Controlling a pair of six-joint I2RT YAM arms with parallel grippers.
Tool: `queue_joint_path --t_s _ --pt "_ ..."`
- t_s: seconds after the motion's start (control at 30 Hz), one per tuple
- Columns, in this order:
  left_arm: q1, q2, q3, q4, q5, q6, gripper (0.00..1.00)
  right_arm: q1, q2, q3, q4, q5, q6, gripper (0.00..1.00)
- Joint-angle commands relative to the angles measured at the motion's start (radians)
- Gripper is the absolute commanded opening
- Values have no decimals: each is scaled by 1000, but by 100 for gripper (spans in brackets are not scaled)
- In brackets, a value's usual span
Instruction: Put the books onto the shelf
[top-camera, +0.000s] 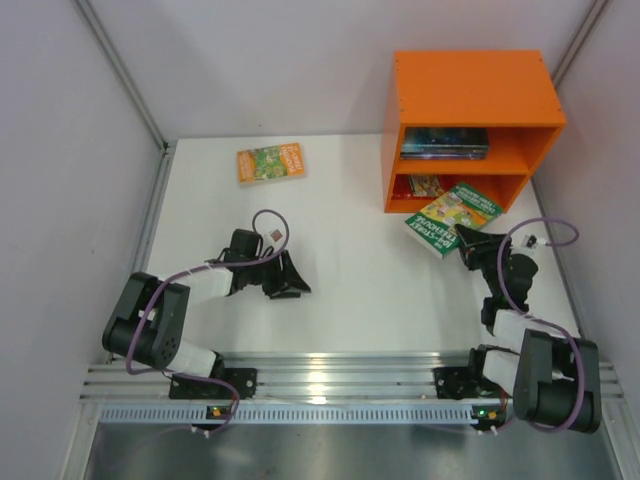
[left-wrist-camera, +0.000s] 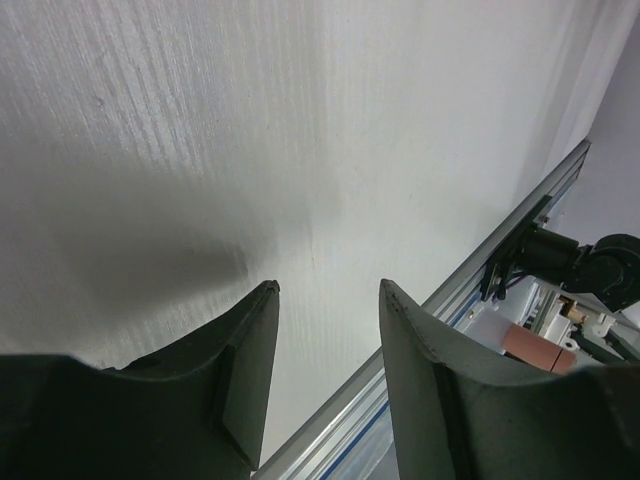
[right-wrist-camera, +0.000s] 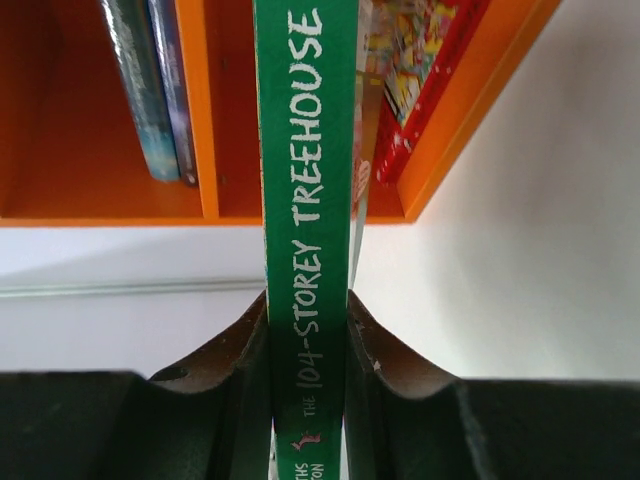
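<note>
Items as I see them from the console:

1. Shelf (top-camera: 470, 90): bright orange, two compartments split by one horizontal board. It stands at the far right of the table (top-camera: 350, 290), open side facing the arms.

2. Upper compartment: I count two books stacked together, the pale teal book (right-wrist-camera: 130, 90) and the dark blue-purple book (right-wrist-camera: 166, 90). They are touching. I cannot tell which is on top.

3. Lower compartment: the red book (right-wrist-camera: 432, 85) sits inside, towards the left side in the top view.

4. Green book (top-camera: 452, 217): held in the air just in front of the shelf. Its far end is at the mouth of the lower compartment, and I cannot tell whether it is past the front edge. In the right wrist view its spine faces the camera and reads "The 104-Storey Treehouse".

5. Right gripper (top-camera: 466, 240): clamped on the near end of the green book, one finger on each cover, with the spine running straight out between them.

6. Orange-green book (top-camera: 270, 162): flat on the table at the far left, well apart from the shelf and from both arms.

7. Left gripper (left-wrist-camera: 328, 290): fingers parted with nothing between them, low over bare table near the left centre. The aluminium rail (left-wrist-camera: 440, 300) at the table's near edge shows beside it.
</note>
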Motion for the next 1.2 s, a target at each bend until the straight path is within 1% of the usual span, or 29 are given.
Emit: queue_joint_path --t_s 0.0,0.07,0.23,0.43,0.57,0.63,0.7,0.77,0.83,0.9,1.07,1.1,1.17 --pt "4 -38 -10 53 34 -14 50 -13 25 72 216 136 16 0" --pt "5 -50 -4 59 52 -21 50 -13 43 94 225 173 10 0" --pt "2 -87 -11 85 78 -46 51 -13 146 152 251 198 7 0" --pt "2 -112 1 88 123 -63 52 -7 312 202 406 246 75 0" --pt "2 -129 -5 110 134 -84 53 39 412 256 478 299 82 0" --pt "2 -129 -5 116 143 -95 53 62 487 270 582 340 76 0" --pt "2 -132 -2 114 152 -98 53 87 554 317 616 351 78 0" --pt "0 -147 -11 114 140 -102 53 116 583 366 613 373 56 0" --pt "-1 -174 -30 125 126 -110 54 150 617 402 589 434 61 0" --pt "-1 -188 -38 116 117 -100 55 171 664 422 596 463 58 0" --pt "-1 -214 -47 92 132 -89 56 205 741 479 610 538 39 0" --pt "-1 -218 -47 84 132 -77 56 238 754 486 608 551 33 0" --pt "-1 -228 -50 78 134 -72 56 262 783 520 610 580 32 0"
